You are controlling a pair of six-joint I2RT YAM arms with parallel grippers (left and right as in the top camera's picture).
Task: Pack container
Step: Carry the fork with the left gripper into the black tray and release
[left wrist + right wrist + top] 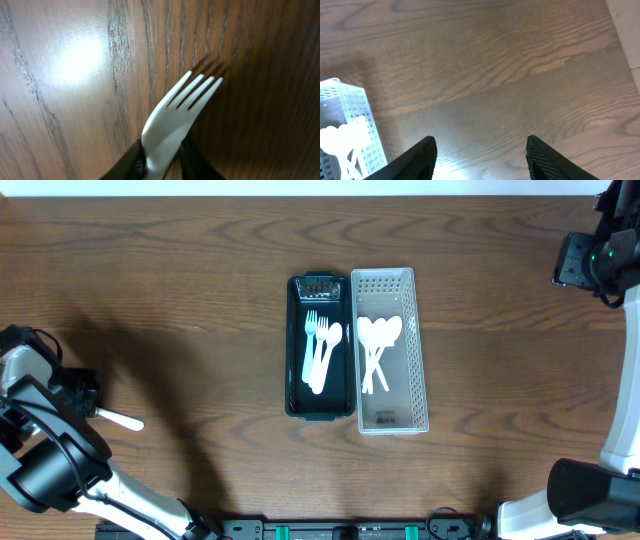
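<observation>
My left gripper (161, 160) is closing on a white plastic fork (176, 117), tines pointing away, lying on the wood at the table's far left; in the overhead view the fork (120, 419) sticks out to the right of the gripper. A black tray (296, 350) in the middle holds two white forks (318, 350) and a spoon. Touching its right side, a clear perforated bin (418, 350) holds several white spoons (378, 340); the bin's corner shows in the right wrist view (350, 110). My right gripper (481, 147) is open and empty over bare wood at the far right.
The wooden table (180, 300) spreads around both containers. The right arm's base (590, 495) stands at the bottom right and the left arm's body (45, 460) at the bottom left. The table's right edge (625, 30) shows in the right wrist view.
</observation>
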